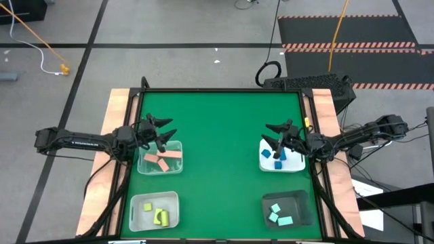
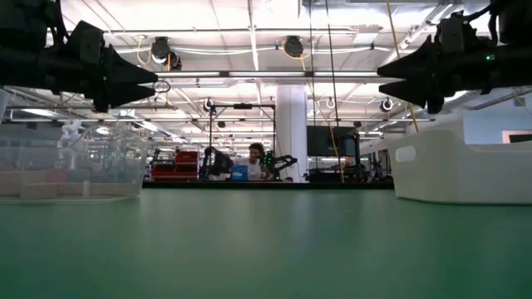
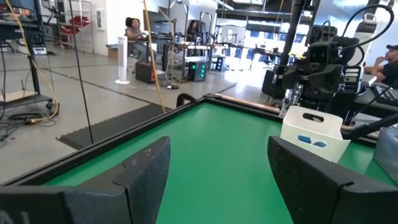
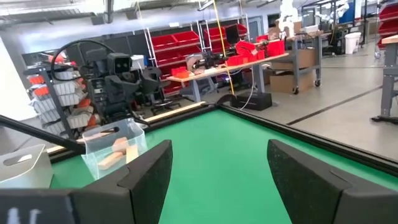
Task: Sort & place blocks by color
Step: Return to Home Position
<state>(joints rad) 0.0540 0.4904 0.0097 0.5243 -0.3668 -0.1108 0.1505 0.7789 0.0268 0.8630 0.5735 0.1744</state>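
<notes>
Salmon blocks (image 1: 163,160) lie in the clear tray (image 1: 160,157) at the table's left. Blue blocks (image 1: 274,156) lie in the white tray (image 1: 280,160) at the right. Yellow-green blocks (image 1: 159,213) sit in the near-left tray (image 1: 154,211). Light teal blocks (image 1: 278,213) sit in the dark near-right tray (image 1: 286,209). My left gripper (image 1: 163,131) hovers open over the clear tray, holding nothing. My right gripper (image 1: 272,135) hovers open over the white tray, also holding nothing. The right wrist view shows the clear tray (image 4: 112,149) with salmon blocks inside; the left wrist view shows the white tray (image 3: 313,132).
The green mat (image 1: 220,135) lies bare between the four trays. Wooden side strips (image 1: 115,115) and a dark frame border the table. In the low view the clear tray (image 2: 71,166) and the white tray (image 2: 465,162) stand on either side of the mat. People sit far off in the room.
</notes>
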